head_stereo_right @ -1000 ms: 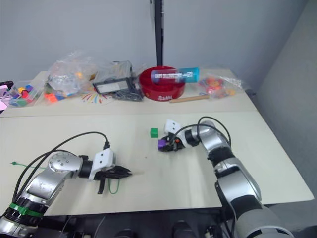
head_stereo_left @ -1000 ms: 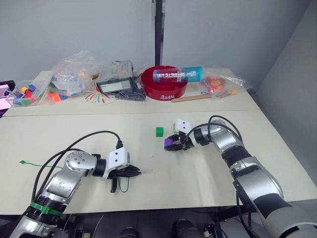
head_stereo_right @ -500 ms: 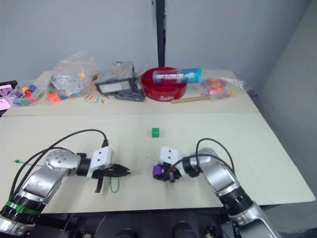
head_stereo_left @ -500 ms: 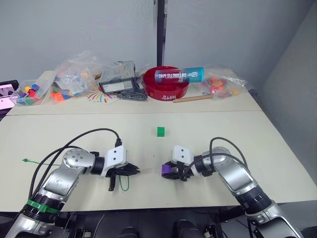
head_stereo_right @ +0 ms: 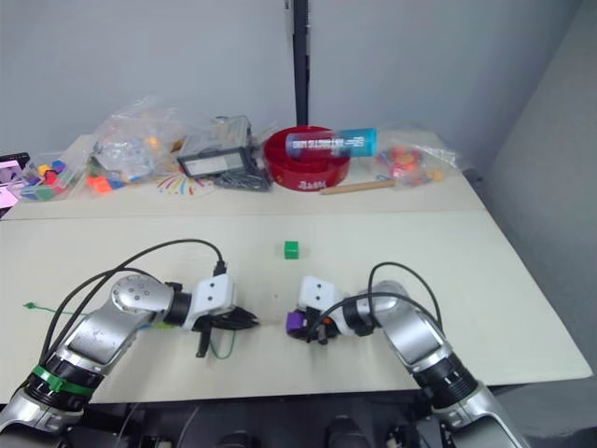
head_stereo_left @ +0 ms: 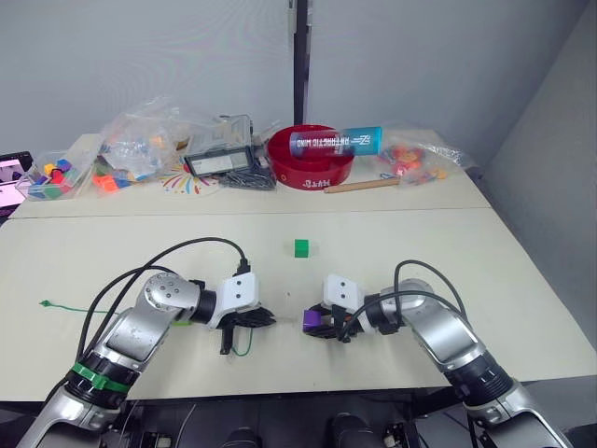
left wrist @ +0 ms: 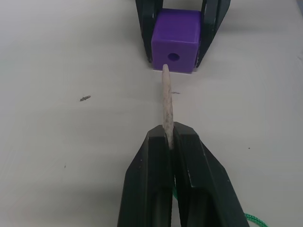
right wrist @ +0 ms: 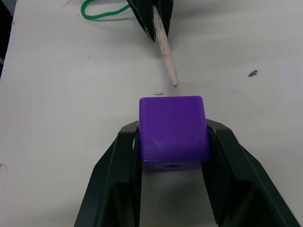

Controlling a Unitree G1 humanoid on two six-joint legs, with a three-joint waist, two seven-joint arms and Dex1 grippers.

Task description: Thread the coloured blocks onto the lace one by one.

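Tip point(left wrist: 165, 101) toward purple block's point(left wrist: 175, 40) hole.

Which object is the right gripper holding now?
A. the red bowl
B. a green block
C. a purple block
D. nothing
C: the right gripper is shut on the purple block, with the lace's pale tip just short of it.

The block point(right wrist: 173, 131) pinched between the right gripper's point(right wrist: 173, 156) black fingers point(right wrist: 113, 179) is solid purple. At its 9 o'clock, the left gripper point(left wrist: 168, 142), also black, clamps the lace's point(left wrist: 166, 99) pale, speckled tip; the string point(right wrist: 102, 13) behind it is bright green. A green cube point(head_stereo_left: 301, 247) sits at 12 o'clock on the cream table point(head_stereo_left: 522, 271). The bowl point(head_stereo_left: 312, 173) beyond is red, the tube point(head_stereo_left: 334, 142) across it blue.
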